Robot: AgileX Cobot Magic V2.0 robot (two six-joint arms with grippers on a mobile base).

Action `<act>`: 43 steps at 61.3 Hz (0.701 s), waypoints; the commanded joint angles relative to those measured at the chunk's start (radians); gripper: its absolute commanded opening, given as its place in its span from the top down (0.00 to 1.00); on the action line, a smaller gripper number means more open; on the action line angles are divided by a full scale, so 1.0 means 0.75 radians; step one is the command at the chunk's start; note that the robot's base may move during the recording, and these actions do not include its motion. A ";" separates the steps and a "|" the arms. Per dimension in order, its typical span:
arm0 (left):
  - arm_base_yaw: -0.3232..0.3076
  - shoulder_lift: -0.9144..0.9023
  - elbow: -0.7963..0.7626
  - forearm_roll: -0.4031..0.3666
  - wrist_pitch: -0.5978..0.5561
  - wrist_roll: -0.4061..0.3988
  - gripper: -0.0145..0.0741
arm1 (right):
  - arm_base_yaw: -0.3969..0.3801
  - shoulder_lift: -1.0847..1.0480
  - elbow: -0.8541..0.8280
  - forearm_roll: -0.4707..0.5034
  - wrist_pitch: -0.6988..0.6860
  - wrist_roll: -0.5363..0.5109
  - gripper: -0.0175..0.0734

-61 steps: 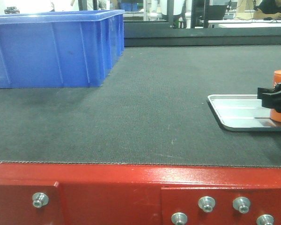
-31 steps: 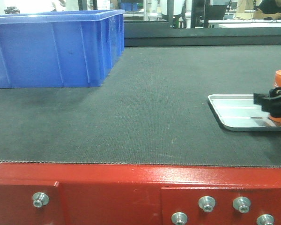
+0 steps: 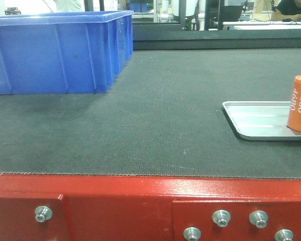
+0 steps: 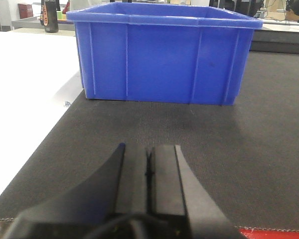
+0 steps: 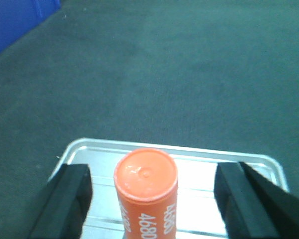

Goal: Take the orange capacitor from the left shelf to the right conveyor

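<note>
The orange capacitor (image 3: 300, 103) stands upright on a silver tray (image 3: 253, 123) that lies on the right conveyor's dark belt (image 3: 165, 115). White "4680" shows on its side. In the right wrist view the capacitor (image 5: 146, 180) sits between the wide-apart fingers of my right gripper (image 5: 152, 172), which is open and touches neither side of it. My left gripper (image 4: 148, 152) is shut with nothing in it, low over the belt (image 4: 249, 149) and facing a blue bin (image 4: 159, 55). The left shelf is out of view.
A big blue bin (image 3: 55, 52) stands on the belt at the far left. The red frame edge (image 3: 115, 198) with silver bolts runs along the front. A white surface (image 4: 25, 94) borders the belt on the left. The tray's rim (image 5: 169, 147) is raised.
The right gripper held the capacitor over the tray, then let go and drew away almost out of the front view. The capacitor now stands free on the tray.
</note>
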 commanded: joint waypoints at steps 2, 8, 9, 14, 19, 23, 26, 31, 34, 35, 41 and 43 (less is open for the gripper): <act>0.003 -0.015 -0.004 -0.002 -0.121 -0.002 0.98 | -0.003 -0.259 -0.030 -0.013 0.170 0.026 0.30; 0.003 -0.015 -0.004 -0.002 -0.121 -0.002 0.98 | -0.003 -0.483 -0.030 -0.013 0.394 0.026 0.51; 0.003 -0.015 -0.004 -0.002 -0.121 -0.002 0.98 | -0.003 -0.512 -0.030 -0.013 0.440 0.026 0.53; 0.003 -0.015 -0.004 -0.002 -0.121 -0.002 0.98 | -0.003 -0.672 -0.030 -0.013 0.601 0.026 0.68; 0.003 -0.015 -0.004 -0.002 -0.121 -0.002 0.98 | -0.003 -0.804 -0.030 -0.013 0.761 0.026 0.75; 0.003 -0.015 -0.004 -0.002 -0.121 -0.002 0.98 | -0.003 -0.887 -0.030 -0.013 0.847 0.026 0.75; 0.003 -0.015 -0.004 -0.002 -0.121 -0.002 0.98 | -0.003 -0.933 -0.030 -0.013 0.889 0.026 0.75; 0.003 -0.015 -0.004 -0.002 -0.121 -0.002 0.98 | -0.003 -0.988 -0.030 -0.013 0.915 0.026 0.75; 0.003 -0.015 -0.004 -0.002 -0.121 -0.002 0.98 | -0.003 -1.005 -0.030 -0.013 0.915 0.026 0.75; 0.003 -0.015 -0.004 -0.002 -0.121 -0.002 0.98 | -0.003 -1.010 -0.030 -0.013 0.915 0.026 0.75; 0.003 -0.015 -0.004 -0.002 -0.121 -0.002 0.98 | -0.003 -1.010 -0.030 -0.013 0.916 0.026 0.75; 0.003 -0.015 -0.004 -0.002 -0.121 -0.002 0.98 | -0.003 -1.010 -0.030 -0.013 0.915 0.026 0.75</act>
